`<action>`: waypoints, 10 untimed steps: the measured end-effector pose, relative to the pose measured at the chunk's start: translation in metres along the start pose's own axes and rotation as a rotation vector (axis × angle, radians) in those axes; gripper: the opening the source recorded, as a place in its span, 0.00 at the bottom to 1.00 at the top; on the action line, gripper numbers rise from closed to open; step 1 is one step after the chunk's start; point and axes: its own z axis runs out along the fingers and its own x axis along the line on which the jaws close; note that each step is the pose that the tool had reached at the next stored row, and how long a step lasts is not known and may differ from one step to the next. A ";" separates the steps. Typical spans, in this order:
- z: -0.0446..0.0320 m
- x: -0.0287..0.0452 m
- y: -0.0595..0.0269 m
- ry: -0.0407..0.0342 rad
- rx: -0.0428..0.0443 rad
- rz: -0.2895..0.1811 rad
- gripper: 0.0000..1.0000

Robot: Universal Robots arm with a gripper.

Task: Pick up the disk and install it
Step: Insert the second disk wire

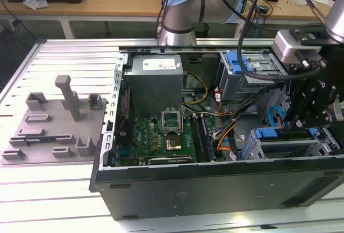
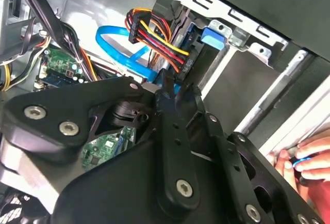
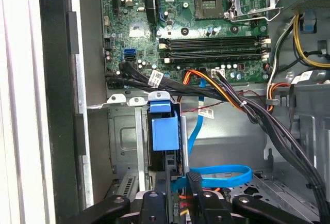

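Note:
The disk (image 3: 165, 131), in its blue carrier frame, stands edge-on in the lower drive cage (image 3: 124, 141) of the open computer case. In the exterior view its blue edge (image 1: 279, 133) shows in the cage at the case's right end. My gripper (image 2: 178, 90) hangs right over that cage (image 1: 302, 128). Its black fingers (image 2: 191, 97) are drawn close together on the disk's near end, and the carrier's blue tab (image 2: 211, 38) shows further into the bay. The same fingertips (image 3: 193, 180) sit at the disk's near end in the first wrist view.
Black, orange and blue cables (image 3: 221, 175) run beside the cage. The motherboard (image 1: 166, 136) and grey power-supply box (image 1: 156, 82) fill the case's left part. An upper bay (image 1: 242, 64) holds another blue carrier. A person's hands hold a small object beyond the case. A grey fixture plate (image 1: 54, 125) lies to the exterior view's left.

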 end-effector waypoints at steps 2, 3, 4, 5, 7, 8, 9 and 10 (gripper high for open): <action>-0.0095 0.0000 0.0001 0.0007 0.0001 0.000 0.30; -0.0125 0.0000 0.0003 0.0014 0.0001 0.000 0.30; -0.0160 0.0000 0.0006 0.0023 0.0001 0.000 0.30; -0.0216 0.0000 0.0012 0.0040 0.0003 0.000 0.30; -0.0296 0.0000 0.0025 0.0064 0.0014 0.000 0.30; -0.0322 -0.0001 0.0033 0.0074 0.0023 0.000 0.30; -0.0343 -0.0002 0.0046 0.0094 0.0033 0.000 0.30; -0.0366 -0.0005 0.0070 0.0129 0.0048 0.000 0.30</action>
